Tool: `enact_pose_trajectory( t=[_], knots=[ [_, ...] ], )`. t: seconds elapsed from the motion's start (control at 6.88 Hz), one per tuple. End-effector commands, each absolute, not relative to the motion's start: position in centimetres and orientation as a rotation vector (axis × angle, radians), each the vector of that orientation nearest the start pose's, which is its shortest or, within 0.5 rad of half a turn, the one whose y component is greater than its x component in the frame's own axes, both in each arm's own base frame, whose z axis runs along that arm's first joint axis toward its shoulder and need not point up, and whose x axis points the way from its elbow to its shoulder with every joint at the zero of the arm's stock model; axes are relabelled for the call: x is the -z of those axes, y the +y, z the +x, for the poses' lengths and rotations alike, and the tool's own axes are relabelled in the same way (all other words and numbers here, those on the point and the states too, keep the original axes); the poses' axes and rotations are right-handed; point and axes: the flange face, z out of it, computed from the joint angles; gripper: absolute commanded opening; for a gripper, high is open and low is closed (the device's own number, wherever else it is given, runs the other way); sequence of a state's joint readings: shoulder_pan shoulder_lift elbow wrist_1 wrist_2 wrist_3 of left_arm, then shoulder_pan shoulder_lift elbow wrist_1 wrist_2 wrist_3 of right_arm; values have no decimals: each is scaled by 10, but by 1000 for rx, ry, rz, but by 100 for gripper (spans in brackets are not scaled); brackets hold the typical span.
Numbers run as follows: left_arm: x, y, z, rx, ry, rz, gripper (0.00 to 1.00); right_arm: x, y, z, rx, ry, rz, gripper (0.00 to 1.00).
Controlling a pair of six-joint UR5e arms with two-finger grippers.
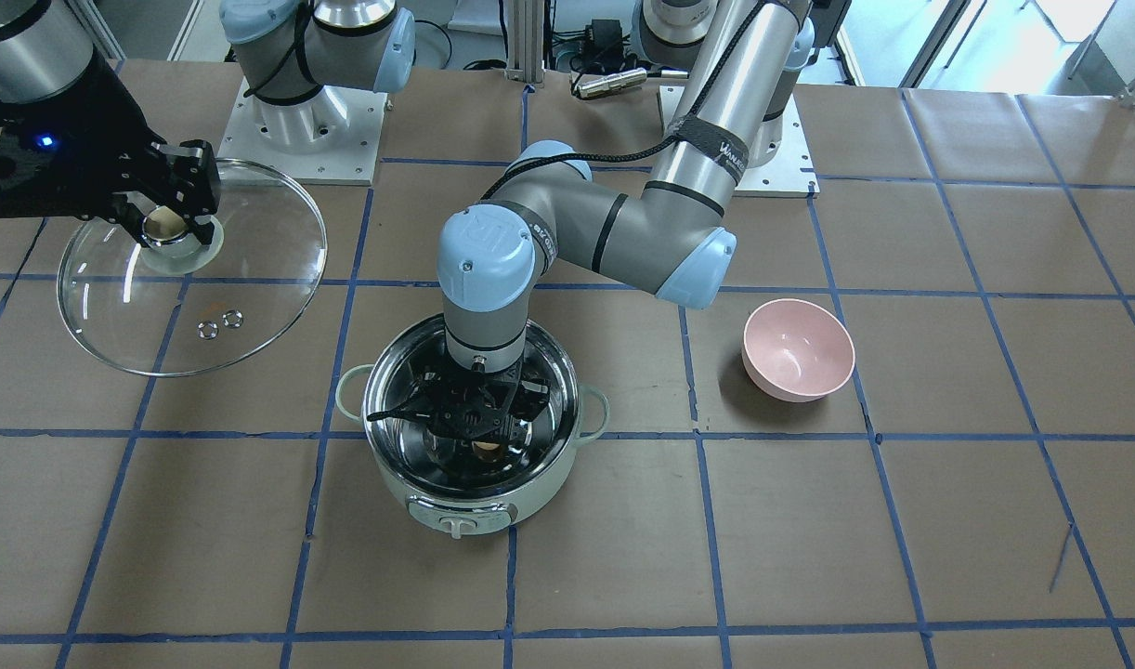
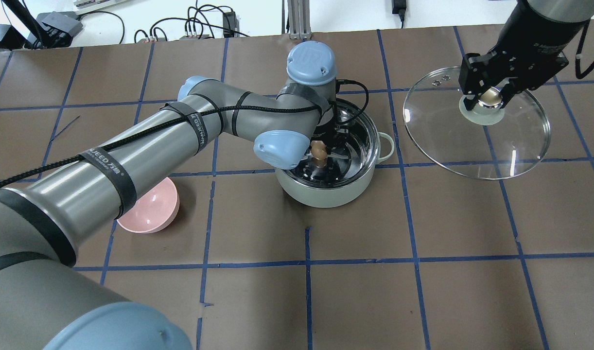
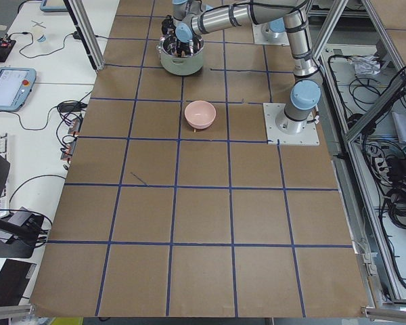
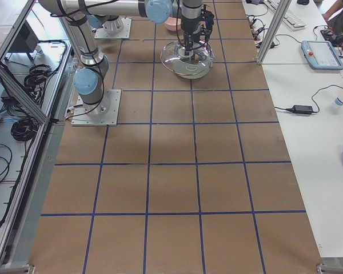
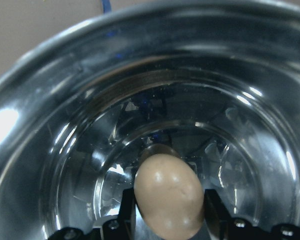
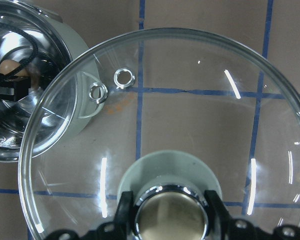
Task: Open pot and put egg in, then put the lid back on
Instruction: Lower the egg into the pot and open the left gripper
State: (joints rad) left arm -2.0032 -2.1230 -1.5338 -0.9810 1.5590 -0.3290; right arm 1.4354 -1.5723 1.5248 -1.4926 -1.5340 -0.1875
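The mint-green pot (image 1: 465,506) stands uncovered mid-table, its steel inside showing (image 2: 360,141). My left gripper (image 1: 479,437) reaches down into it and is shut on the brown egg (image 5: 167,195), with a finger (image 5: 127,212) on each side. The egg also shows in the overhead view (image 2: 319,150), low inside the pot. I cannot tell whether it touches the bottom. My right gripper (image 2: 489,97) is shut on the cream-gold knob (image 6: 172,215) of the glass lid (image 1: 252,307). It holds the lid (image 2: 472,155) off to the pot's side.
A pink bowl (image 1: 798,348) sits on the table on the pot's other side from the lid; it also shows in the overhead view (image 2: 148,209). The left arm's wrist (image 2: 282,148) hangs over the pot's rim. Brown paper with blue tape lines covers the table.
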Motion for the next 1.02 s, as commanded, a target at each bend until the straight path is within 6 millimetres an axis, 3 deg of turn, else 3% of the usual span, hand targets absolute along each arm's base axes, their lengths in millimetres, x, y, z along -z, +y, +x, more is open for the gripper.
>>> enact_pose_trajectory(
  t=[0.0, 0.15, 0.29, 0.44, 0.58, 0.87],
  knots=[
    [-242, -551, -403, 108, 3176, 164, 64, -503, -502, 70, -40, 3099, -80, 32],
    [-246, -550, -403, 112, 3187, 153, 92, -503, -501, 70, -42, 3099, -80, 32],
    [-254, -550, -404, 128, 3194, 156, 93, -503, -501, 72, -43, 3098, -85, 32],
    [-276, -547, -402, 172, 3202, 167, 100, -503, -501, 73, -45, 3098, -87, 32],
    [-320, -538, -387, 149, 3201, 153, 100, -503, -500, 75, -45, 3098, -89, 32],
    [-428, -512, -302, 108, 3192, 15, 100, -497, -495, 85, -53, 3097, -106, 31]
  ],
)
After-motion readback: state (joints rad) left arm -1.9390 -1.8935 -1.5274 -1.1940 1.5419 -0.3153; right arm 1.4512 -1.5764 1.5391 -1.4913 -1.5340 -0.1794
